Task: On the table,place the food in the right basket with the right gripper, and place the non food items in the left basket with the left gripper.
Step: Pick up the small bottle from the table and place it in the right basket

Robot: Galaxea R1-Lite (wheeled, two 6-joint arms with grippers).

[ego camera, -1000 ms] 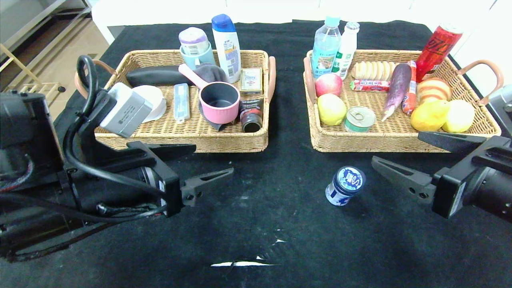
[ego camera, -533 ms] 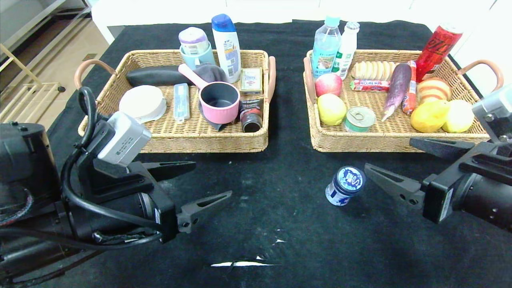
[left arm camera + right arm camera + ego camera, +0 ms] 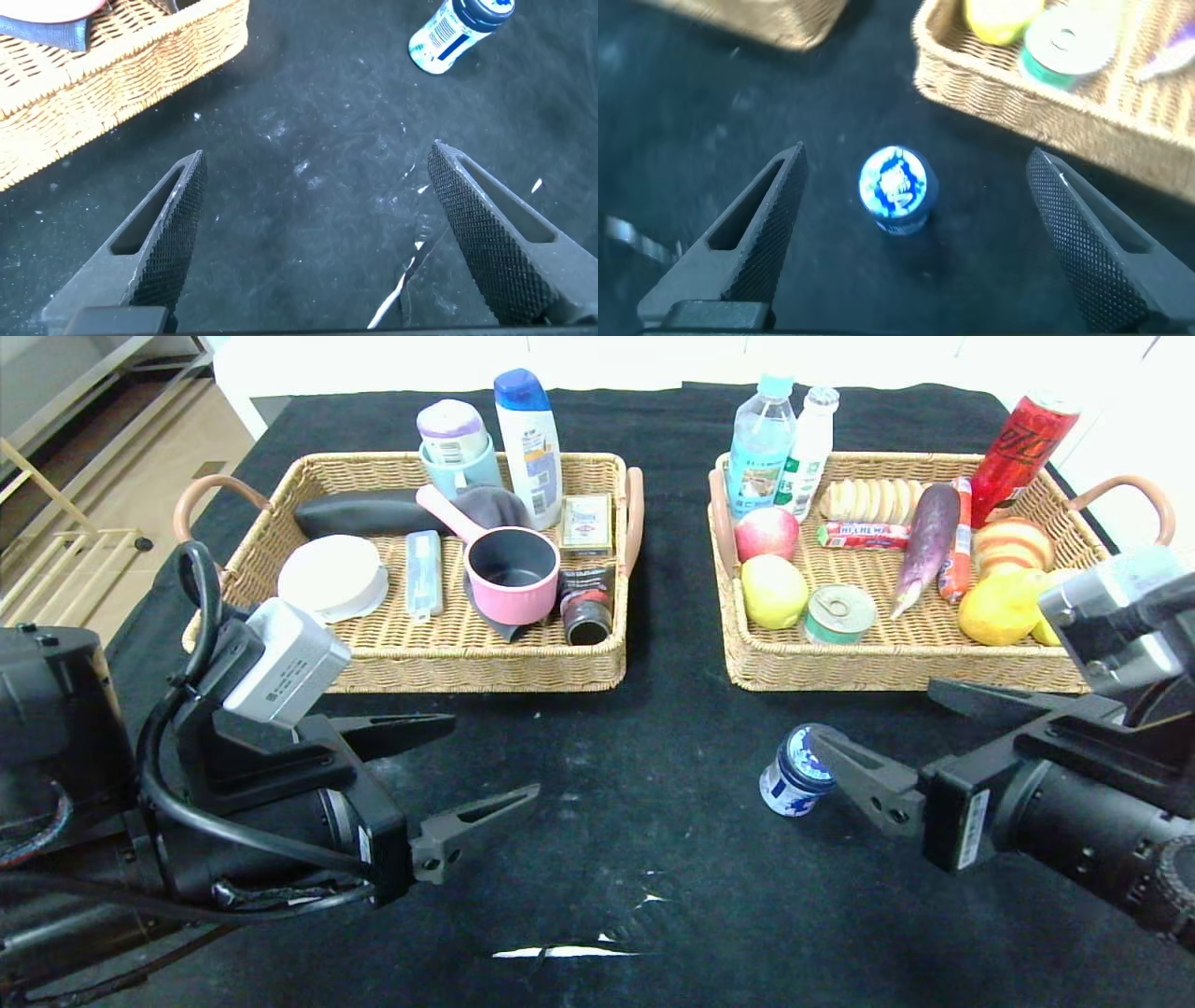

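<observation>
Standing alone on the black-clothed table [image 3: 597,821], the small blue-patterned white jar with a dark blue cap [image 3: 795,771] is the only loose item left, so this food piece looks like the one in hand. It sits directly ahead of the right end effector [image 3: 882,737], whose two long black jaws are spread wide and hold nothing; in the right wrist view the jar [image 3: 895,189] lies between the jaw lines, nearer one jaw than the other and ahead of the tips. Its axis looks close to upright, leaning a little, cap towards the camera. The left end effector [image 3: 467,765] hovers well apart on the other side, also wide open and empty, so the right arm is clearly nearer.

Just beyond the jar lies the near wall of the right tan woven wicker basket [image 3: 896,667], already holding the green-labelled tin with a silver lid [image 3: 839,613] and fruit. Bare table surrounds the jar on the other sides, leaving room to advance. The left wicker basket [image 3: 467,663] holds the small pink saucepan [image 3: 512,574].
</observation>
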